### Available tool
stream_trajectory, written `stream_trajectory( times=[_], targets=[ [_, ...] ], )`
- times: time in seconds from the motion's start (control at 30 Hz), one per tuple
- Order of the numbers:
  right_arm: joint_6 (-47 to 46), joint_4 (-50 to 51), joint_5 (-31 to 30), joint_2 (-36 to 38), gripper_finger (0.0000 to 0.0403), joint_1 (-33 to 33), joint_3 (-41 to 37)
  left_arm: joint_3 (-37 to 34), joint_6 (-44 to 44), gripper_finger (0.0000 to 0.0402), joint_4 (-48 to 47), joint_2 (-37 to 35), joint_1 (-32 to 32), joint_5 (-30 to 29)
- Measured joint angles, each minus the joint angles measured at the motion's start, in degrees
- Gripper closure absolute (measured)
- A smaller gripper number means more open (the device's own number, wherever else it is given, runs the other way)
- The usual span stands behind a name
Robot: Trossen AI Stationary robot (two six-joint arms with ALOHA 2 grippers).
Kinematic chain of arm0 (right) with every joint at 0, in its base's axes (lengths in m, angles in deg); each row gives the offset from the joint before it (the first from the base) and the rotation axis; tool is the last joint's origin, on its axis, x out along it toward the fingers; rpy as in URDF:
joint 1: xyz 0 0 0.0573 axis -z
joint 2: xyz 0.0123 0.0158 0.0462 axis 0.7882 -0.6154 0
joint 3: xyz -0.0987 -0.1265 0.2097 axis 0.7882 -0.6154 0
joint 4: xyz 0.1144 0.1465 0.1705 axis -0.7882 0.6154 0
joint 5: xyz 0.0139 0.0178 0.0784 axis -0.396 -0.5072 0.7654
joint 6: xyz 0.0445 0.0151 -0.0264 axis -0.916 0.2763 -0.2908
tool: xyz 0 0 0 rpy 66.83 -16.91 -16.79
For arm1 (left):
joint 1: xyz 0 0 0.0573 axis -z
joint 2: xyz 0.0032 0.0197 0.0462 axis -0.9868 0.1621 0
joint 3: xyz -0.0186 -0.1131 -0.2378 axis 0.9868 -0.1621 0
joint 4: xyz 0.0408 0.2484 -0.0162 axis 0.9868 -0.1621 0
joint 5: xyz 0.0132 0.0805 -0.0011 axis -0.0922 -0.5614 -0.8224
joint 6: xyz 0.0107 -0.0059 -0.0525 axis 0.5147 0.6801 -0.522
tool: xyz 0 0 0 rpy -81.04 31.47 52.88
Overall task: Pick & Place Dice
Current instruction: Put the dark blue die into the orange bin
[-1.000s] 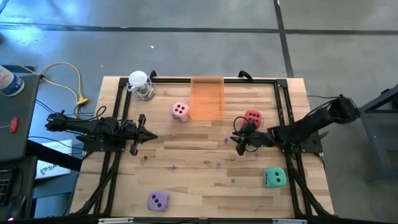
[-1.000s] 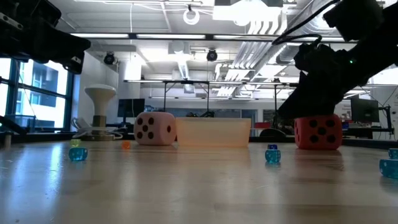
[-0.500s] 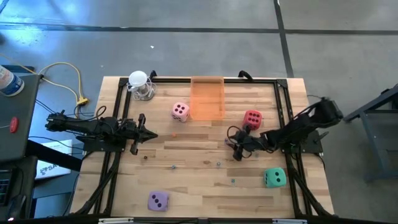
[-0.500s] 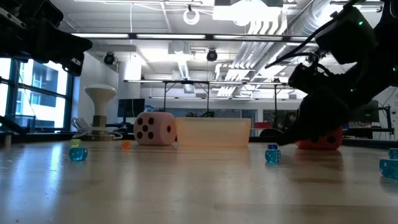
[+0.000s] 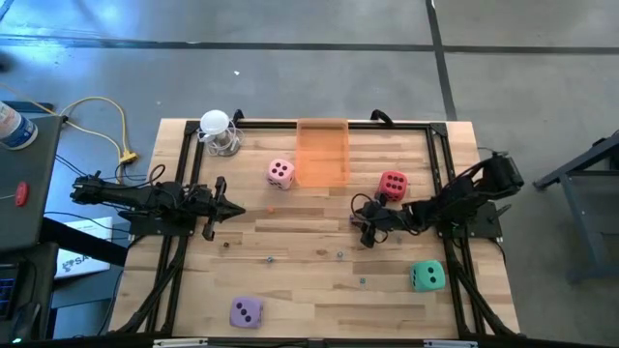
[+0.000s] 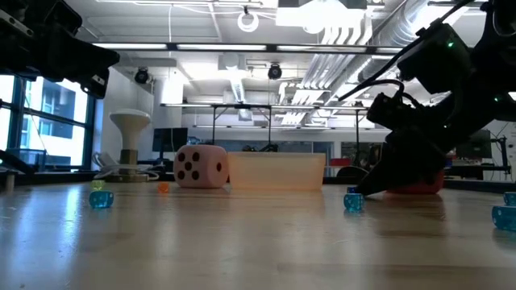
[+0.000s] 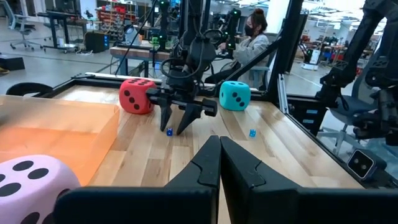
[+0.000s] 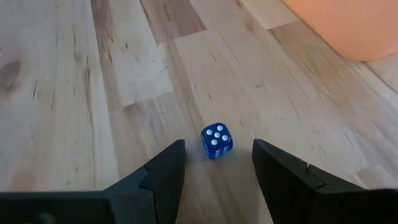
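R gripper (image 5: 367,228) low at centre-right of high view, fingers part open, empty, straddling small blue die (image 8: 217,140) — set for pinch, I judge. Red die (image 5: 393,184) just above it, untouched. Orange bin (image 5: 322,152) top centre. L gripper (image 5: 215,207) shut, idle, left.

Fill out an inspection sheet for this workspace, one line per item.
Surface: wooden table, black frame around it.
Job's things: pink die beside orange bin; red die, teal die, purple die, small blue die, scattered small dice on table.
Clutter: white lamp.
Grippers: right gripper open, straddling the blue die; left gripper shut, idle.
Cables: yellow cable off table.
Surroundings: seated person behind.
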Motion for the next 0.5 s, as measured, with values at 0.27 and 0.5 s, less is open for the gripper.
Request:
stream_trajectory(
  times=[0.27, 0.5],
  targets=[
    [2.88, -0.44, 0.77, -0.07, 0.0244, 0.12, 0.00, 0.00, 0.00, 0.0401, 0.00, 0.00, 0.00, 0.00],
    [4.33, -0.55, 1.11, -0.09, 0.0275, 0.12, 0.00, 0.00, 0.02, 0.0401, 0.00, 0.00, 0.00, 0.00]
  ],
)
